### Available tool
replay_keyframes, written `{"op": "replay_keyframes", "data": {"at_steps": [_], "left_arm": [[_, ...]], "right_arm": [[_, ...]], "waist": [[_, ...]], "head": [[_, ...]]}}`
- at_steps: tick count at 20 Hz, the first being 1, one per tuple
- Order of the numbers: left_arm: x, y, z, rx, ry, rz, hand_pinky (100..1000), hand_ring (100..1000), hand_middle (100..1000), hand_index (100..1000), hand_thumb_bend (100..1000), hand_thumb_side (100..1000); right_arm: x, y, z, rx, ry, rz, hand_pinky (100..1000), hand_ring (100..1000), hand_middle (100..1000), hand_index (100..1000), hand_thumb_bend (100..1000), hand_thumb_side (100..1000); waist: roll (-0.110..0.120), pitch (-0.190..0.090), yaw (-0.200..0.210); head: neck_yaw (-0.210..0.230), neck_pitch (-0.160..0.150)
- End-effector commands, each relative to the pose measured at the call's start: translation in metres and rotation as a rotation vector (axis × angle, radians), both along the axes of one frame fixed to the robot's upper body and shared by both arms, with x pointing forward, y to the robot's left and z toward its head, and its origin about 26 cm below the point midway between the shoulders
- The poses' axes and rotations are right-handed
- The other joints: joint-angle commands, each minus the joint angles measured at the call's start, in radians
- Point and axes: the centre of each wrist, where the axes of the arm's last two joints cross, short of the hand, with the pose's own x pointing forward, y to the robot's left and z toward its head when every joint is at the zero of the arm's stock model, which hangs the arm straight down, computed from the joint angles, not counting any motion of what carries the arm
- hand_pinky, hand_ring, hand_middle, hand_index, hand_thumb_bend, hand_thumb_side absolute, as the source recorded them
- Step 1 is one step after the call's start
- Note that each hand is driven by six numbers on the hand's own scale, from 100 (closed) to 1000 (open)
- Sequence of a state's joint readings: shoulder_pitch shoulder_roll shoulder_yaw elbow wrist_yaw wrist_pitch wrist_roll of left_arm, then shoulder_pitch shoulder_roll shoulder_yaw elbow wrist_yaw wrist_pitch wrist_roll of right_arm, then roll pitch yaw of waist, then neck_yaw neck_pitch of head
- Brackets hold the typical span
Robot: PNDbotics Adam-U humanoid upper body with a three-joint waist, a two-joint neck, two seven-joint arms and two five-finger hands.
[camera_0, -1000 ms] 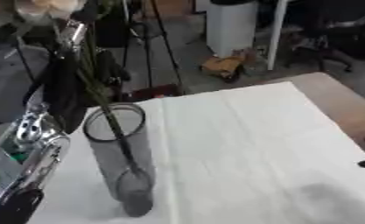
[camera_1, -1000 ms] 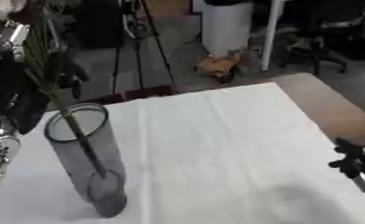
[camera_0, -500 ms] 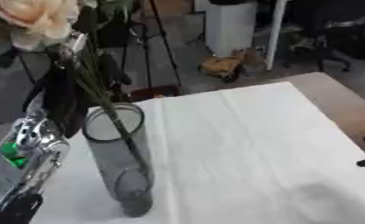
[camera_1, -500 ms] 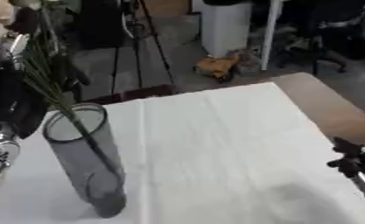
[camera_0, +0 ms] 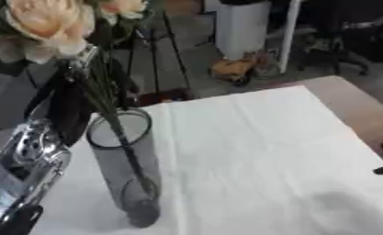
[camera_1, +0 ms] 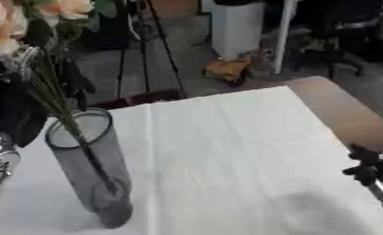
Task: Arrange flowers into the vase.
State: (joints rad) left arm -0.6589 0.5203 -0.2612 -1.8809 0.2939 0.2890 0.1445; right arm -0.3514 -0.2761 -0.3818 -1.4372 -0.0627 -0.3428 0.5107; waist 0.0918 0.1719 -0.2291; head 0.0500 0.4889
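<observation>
Workshop floor in the background: a tripod (camera_0: 158, 50), a white bin (camera_0: 244, 25) and some brown clutter on the ground past the far edge. My work surface is a table (camera_0: 351, 108) covered by a white cloth (camera_0: 250, 151), wood showing bare along the right side.

The vase (camera_0: 128, 170), a tall clear grey cylinder, stands upright on the cloth at the lower left. The flowers (camera_0: 42, 23), peach and cream blooms, sit high at the top left, well above the vase rim. Their green stems (camera_0: 106, 98) run down at a slant through the vase mouth and I can see them reaching down inside the glass near the bottom.

My left hand (camera_0: 65, 103) is up beside the stems just above and left of the vase rim, black fingers around the bunch below the blooms; it looks closed on the stems, though the exact finger contact is blurred. The silver and black left arm (camera_0: 21, 160) comes up from the lower left corner, close beside the vase.

My right hand (camera_1: 371, 172) shows only at the right edge, low, over the cloth edge, well apart from the vase. Just dark fingertips visible, holding nothing that I can see; I cannot tell whether it is open or curled.
</observation>
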Motion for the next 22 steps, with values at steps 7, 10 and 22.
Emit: {"op": "replay_keyframes", "data": {"at_steps": [7,10,22], "left_arm": [[-0.001,0.013,0.007,0.092,-0.044,0.033,347,511,366,392,447,963],[0.000,0.014,0.004,0.088,-0.046,0.037,351,515,373,417,454,959],[0.000,0.016,-0.004,0.097,-0.083,0.070,387,544,406,523,465,940]], "right_arm": [[-0.001,-0.006,0.013,-0.025,-0.032,-0.005,663,970,385,707,469,538],[0.000,-0.006,0.013,-0.024,-0.033,-0.004,662,969,385,706,470,539],[0.001,-0.005,0.014,-0.023,-0.037,-0.001,662,969,385,704,471,541]], "waist": [[-0.003,-0.021,0.002],[-0.004,-0.020,0.003],[-0.007,-0.016,0.005]], "head": [[-0.005,0.002],[-0.004,0.002],[-0.004,0.000]]}}
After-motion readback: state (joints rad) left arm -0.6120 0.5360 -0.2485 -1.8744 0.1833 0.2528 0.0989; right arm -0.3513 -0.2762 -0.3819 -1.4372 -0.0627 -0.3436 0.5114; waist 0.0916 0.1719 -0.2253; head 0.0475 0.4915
